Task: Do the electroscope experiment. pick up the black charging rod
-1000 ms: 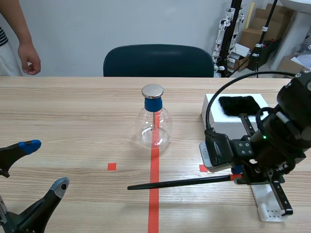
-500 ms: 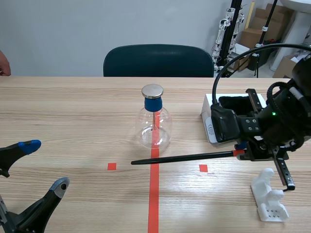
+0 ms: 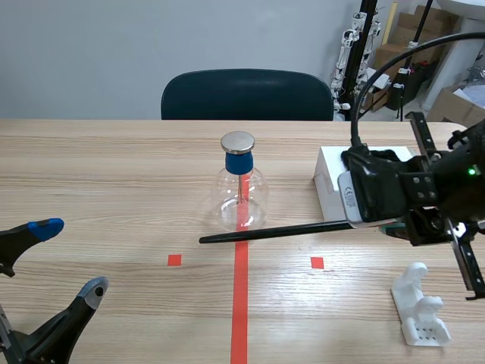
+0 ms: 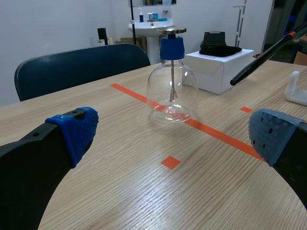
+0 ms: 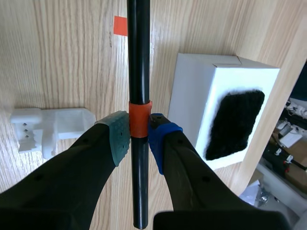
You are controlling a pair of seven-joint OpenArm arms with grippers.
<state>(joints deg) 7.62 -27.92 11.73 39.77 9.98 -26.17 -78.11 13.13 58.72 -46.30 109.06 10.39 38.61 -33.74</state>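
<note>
Black charging rod (image 3: 276, 231) is pinched at its orange band (image 5: 139, 119) by the right gripper (image 5: 139, 132), presumably so its tip is left free near the electroscope (image 3: 241, 193).

Black arms (image 3: 447, 199), looping black cable (image 3: 353, 129); each gripper (image 5: 139, 136) has dotted blue or grey-green pads (image 4: 76, 132).
</note>
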